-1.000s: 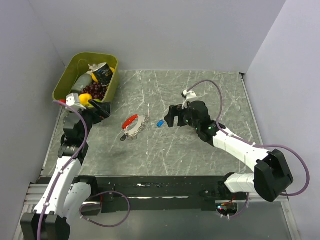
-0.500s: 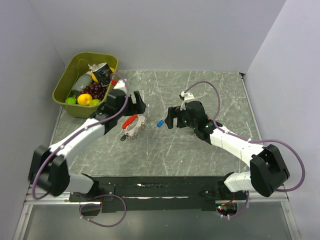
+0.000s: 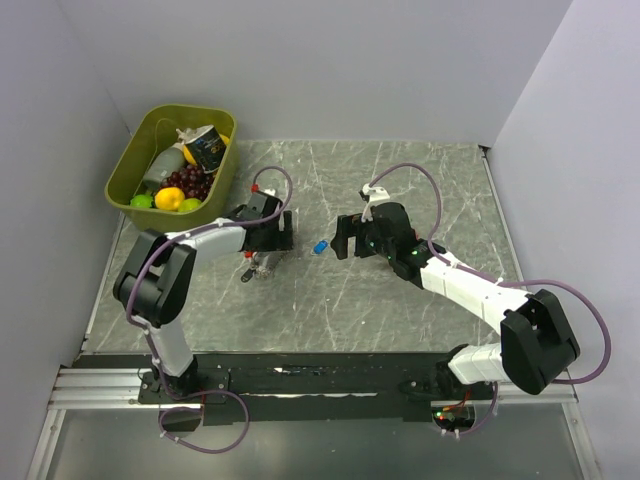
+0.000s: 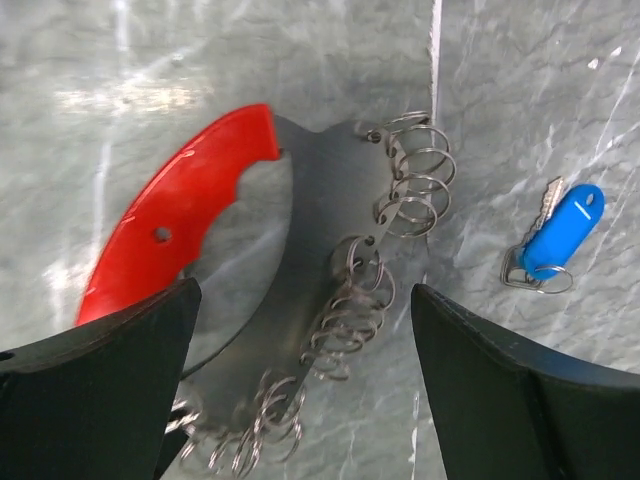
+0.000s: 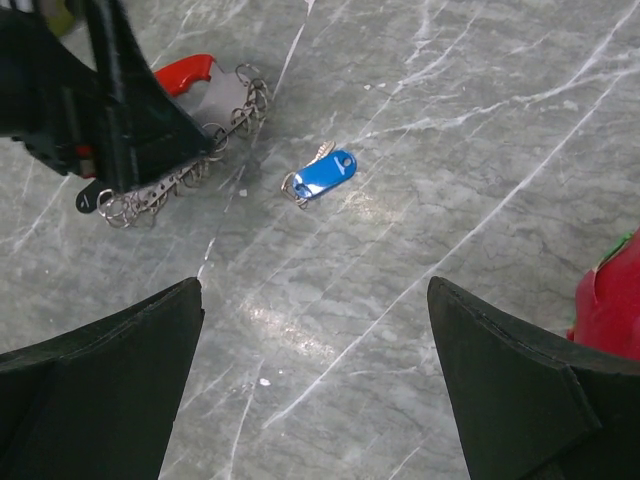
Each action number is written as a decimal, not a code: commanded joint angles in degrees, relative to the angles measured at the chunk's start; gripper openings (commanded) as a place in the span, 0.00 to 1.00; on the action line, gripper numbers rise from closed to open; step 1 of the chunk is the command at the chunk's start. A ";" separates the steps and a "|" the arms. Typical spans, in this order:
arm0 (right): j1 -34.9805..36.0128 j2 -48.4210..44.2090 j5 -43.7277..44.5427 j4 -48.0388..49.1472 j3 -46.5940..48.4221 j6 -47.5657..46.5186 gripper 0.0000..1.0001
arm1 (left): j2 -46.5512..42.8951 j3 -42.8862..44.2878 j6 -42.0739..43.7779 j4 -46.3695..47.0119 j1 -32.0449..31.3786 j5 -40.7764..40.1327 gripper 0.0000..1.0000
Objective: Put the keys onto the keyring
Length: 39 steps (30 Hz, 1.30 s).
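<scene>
A red curved keyring (image 4: 175, 240) with silvery rings is lying flat, a tiny blue-headed metal key (image 4: 560, 232) lying right of it.

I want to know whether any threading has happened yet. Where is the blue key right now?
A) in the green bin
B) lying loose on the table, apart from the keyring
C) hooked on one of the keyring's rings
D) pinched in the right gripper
B: the blue key lies alone on the table, with bare marble between it and the rings of the keyring.
</scene>
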 commanded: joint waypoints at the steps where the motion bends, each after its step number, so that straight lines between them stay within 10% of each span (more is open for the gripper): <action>1: -0.21 -1.74 -0.04 0.84 0.37 0.80 1.00 | 2.08 0.71 0.76 4.20 -0.22 3.10 0.93; 17: -0.21 -0.16 -0.66 -0.21 2.12 -1.04 1.00 | -5.82 -11.50 -1.17 -0.98 -6.11 13.20 0.87; 27: -0.21 0.81 -5.22 0.22 3.09 -1.22 1.00 | -20.31 -7.03 -4.95 -5.73 -5.94 5.76 0.99; 39: 6.20 18.45 -8.75 -6.71 16.09 -0.51 0.92 | -17.08 -11.85 -8.11 -4.94 8.03 8.28 0.99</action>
